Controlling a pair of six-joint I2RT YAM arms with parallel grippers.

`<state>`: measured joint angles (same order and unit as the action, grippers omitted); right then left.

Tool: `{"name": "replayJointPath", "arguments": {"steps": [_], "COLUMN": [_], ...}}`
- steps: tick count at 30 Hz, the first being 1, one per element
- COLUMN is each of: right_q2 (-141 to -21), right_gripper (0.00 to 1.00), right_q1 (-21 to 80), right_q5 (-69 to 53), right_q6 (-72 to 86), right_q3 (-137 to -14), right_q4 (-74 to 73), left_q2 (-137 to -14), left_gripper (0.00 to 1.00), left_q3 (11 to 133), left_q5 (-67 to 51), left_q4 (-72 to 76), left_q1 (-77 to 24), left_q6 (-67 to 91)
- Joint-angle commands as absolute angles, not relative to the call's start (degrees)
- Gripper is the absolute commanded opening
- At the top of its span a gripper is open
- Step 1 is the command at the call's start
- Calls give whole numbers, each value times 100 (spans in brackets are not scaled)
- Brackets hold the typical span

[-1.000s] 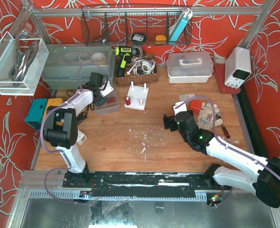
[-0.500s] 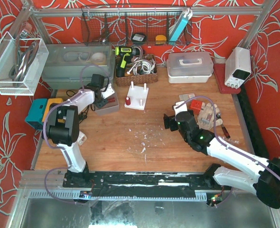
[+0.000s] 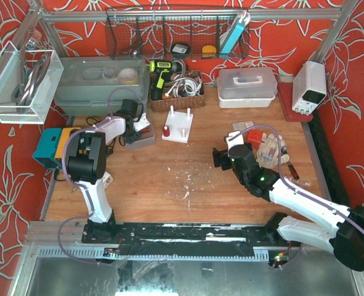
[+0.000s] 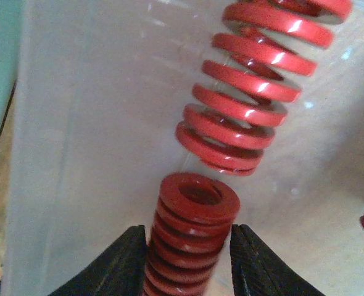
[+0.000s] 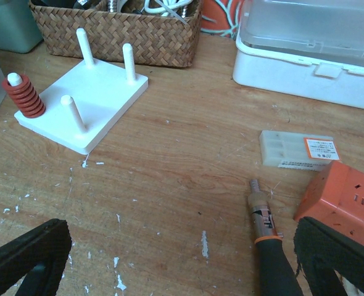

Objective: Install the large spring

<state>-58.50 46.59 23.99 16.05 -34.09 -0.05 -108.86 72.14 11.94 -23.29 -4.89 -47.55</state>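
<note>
Wooden counter point(image 3: 169, 179): open wood mid-table, clutter along the back and right edges. Clear bin point(image 4: 77, 123) near the back-left corner holds three red springs, one cut off. Left gripper point(image 4: 189, 262) is open around the slim spring point(image 4: 197, 206), with the wide spring point(image 4: 256, 92) just behind. Right gripper point(image 5: 182, 259) is spread wide over bare wood. White board point(image 5: 102, 105) has four pegs, one carrying a mounted spring point(image 5: 23, 95).

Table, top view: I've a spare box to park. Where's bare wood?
Best: the middle stretch between the white peg board, the right claw and the black front rail, only speckled with flecks. Crowded: the back row of bins, and around the orange block beside the right claw.
</note>
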Motion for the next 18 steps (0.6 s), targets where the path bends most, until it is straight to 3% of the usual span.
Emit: {"name": "replayJointPath", "arguments": {"steps": [1, 7, 18], "right_q2": [-5732, -5682, -5662], "right_gripper": [99, 99, 99], "right_q1": [4711, 4711, 4711], "right_q5": [2563, 2566, 2581], "right_q6": [1628, 1625, 1626], "right_q3": [-3344, -3342, -3333], "right_q4": [-44, -57, -46], "left_q2": [-11142, -11197, -10734], "left_gripper": [41, 42, 16], "left_q3": [7251, 7200, 7177], "left_q5": [1161, 1184, 787], "left_q4": [-2613, -2643, -2494], "left_q1": [-483, -482, -483], "left_q6": [-4739, -4723, -4552]}}
